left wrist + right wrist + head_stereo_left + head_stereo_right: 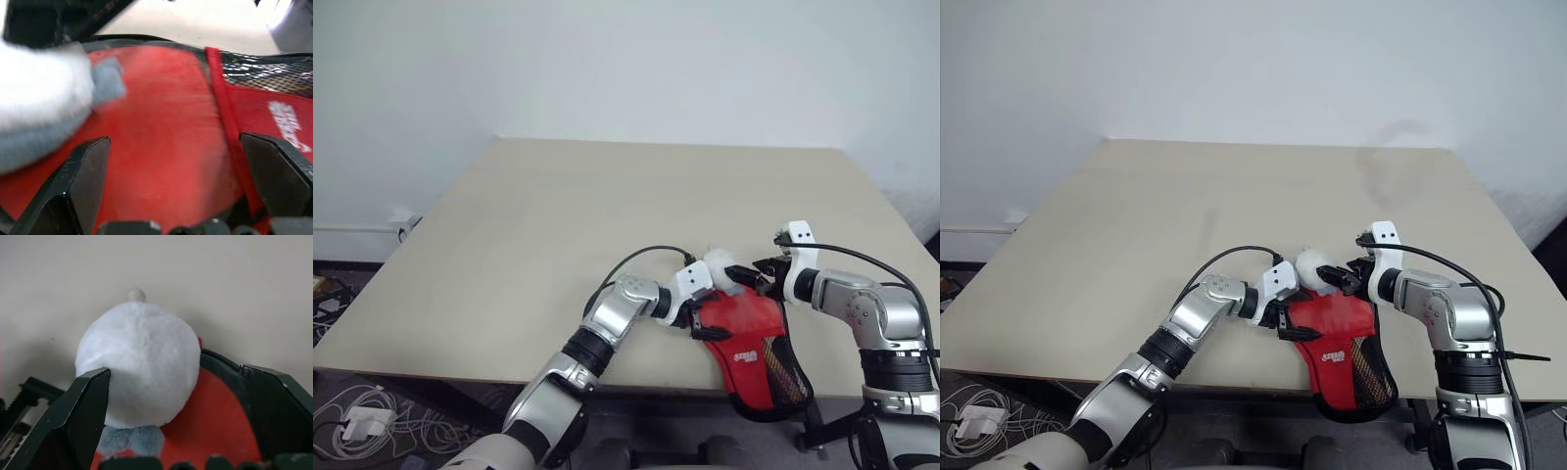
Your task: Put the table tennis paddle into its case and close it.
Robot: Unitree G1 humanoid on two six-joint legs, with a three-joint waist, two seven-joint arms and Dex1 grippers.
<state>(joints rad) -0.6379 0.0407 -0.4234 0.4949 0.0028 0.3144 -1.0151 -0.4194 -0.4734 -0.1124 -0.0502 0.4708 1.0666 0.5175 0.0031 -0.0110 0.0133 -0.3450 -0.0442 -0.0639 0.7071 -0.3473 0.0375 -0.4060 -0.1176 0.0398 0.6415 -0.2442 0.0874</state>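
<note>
The red case (749, 338) with black trim lies at the table's front edge, its mesh end with the white logo hanging over the edge. A white fluffy pom-pom (717, 262) sits at its far end. My left gripper (707, 315) is open, with its fingers spread over the case's (166, 142) round red face. My right gripper (754, 279) is open too, and the pom-pom (139, 362) sits between its fingers (88, 406) without being pinched. The case looks shut, and the table tennis paddle is hidden.
The beige table (607, 215) stretches bare toward a white wall. Cables and a white power adapter (360, 423) lie on the floor at the left. A black stand leg (818, 431) shows under the front right edge.
</note>
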